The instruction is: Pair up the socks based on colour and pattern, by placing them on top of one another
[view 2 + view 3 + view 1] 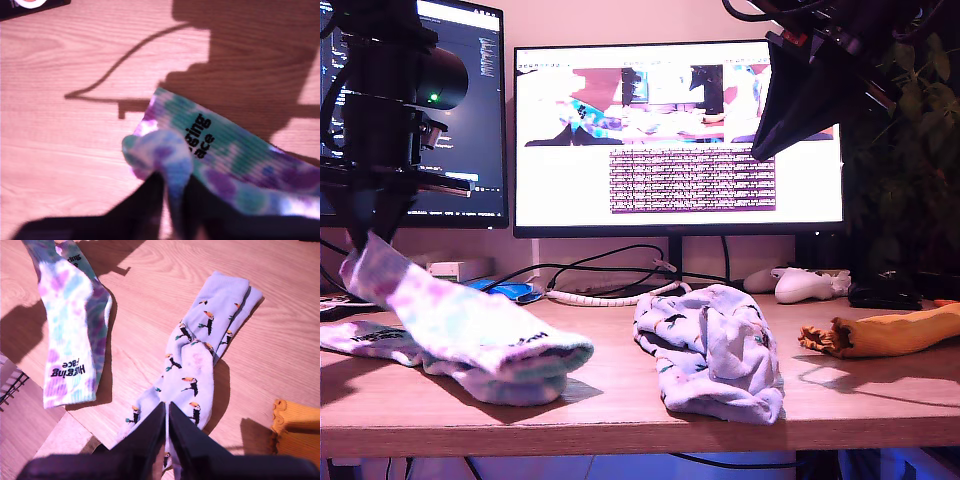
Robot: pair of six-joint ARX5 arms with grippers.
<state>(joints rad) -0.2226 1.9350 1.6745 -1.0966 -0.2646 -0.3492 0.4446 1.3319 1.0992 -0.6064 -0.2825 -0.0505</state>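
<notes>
My first gripper [167,175] is shut on one end of a pastel pink-and-teal blotched sock [470,320], holding that end up at the exterior view's left. The rest of this sock drapes down over a matching blotched sock [365,342] lying on the desk, whose black lettering [200,135] shows under the jaws. Two pale lavender socks [710,345] with small bird prints lie one on the other mid-desk. My second gripper [166,412] hangs shut and empty high above them [200,345], at the exterior view's upper right [790,110]. A mustard-orange ribbed sock [890,335] lies at the exterior view's right.
A white game controller [805,285] rests behind the lavender socks. Two monitors [680,135] stand along the back with cables [600,275] beneath them. The desk's front edge [640,430] runs close to the socks.
</notes>
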